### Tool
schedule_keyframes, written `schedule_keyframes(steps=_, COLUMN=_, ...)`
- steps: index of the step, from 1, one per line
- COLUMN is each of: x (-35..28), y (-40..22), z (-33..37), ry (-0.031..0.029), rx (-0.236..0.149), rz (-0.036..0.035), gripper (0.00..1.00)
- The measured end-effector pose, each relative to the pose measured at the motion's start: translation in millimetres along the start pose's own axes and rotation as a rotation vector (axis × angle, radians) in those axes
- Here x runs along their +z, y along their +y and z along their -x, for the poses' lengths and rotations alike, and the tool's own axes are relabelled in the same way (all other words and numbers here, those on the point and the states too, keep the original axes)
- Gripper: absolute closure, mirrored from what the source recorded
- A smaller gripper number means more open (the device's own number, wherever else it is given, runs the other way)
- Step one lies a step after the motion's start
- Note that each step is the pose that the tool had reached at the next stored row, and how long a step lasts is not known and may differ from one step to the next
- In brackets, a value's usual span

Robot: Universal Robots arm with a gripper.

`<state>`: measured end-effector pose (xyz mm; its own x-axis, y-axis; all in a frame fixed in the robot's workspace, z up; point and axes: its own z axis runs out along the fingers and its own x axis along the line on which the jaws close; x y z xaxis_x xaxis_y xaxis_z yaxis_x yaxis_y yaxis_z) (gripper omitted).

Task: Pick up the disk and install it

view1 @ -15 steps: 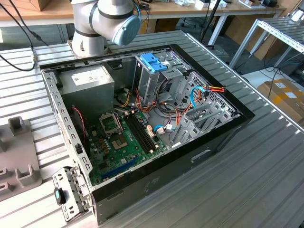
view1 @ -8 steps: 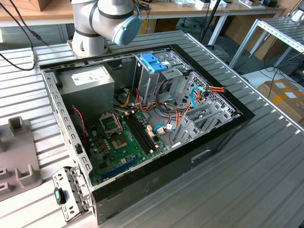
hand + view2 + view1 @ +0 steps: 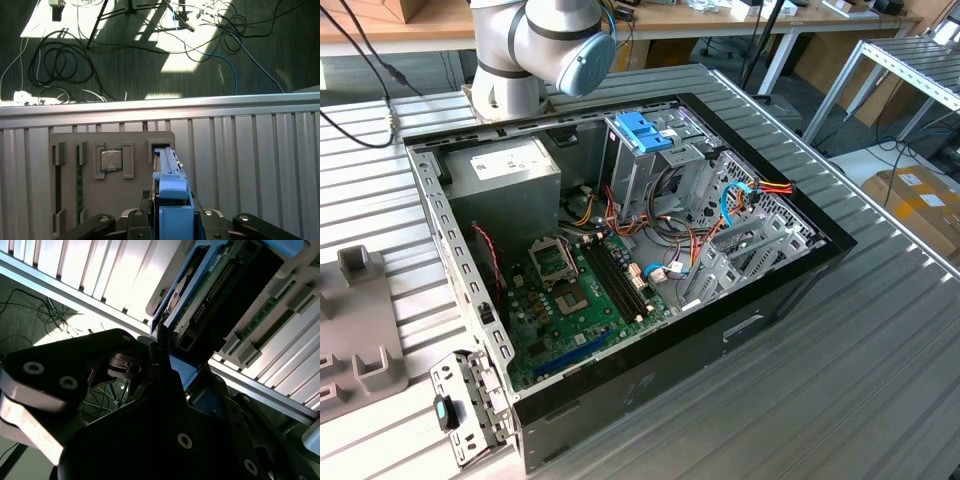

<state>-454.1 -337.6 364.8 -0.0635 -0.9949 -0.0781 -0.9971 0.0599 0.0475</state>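
Gripper (image 3: 162, 354) pinches the disk (image 3: 170, 186) by its blue carrier, on edge at the grey tray (image 3: 70, 200), so pickup seems begun, while the open case (image 3: 760, 305) waits, install apparently not yet done.

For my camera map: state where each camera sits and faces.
Exterior view: off the arm, above, looking down on the open computer case on the ribbed table; the arm shows beyond it.
First wrist view: on the wrist, looking past gripper and disk at a grey tray and the floor.
Second wrist view: on the wrist, close by the gripper, facing the disk.
Both wrist views share gripper, disk, table.
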Motion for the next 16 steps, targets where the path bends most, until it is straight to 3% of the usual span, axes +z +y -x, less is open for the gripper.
schedule_keyframes(steps=16, x=-8.7, y=0.4, z=0.7, ry=-0.0027, rx=0.0, rz=0.0, gripper=0.63)
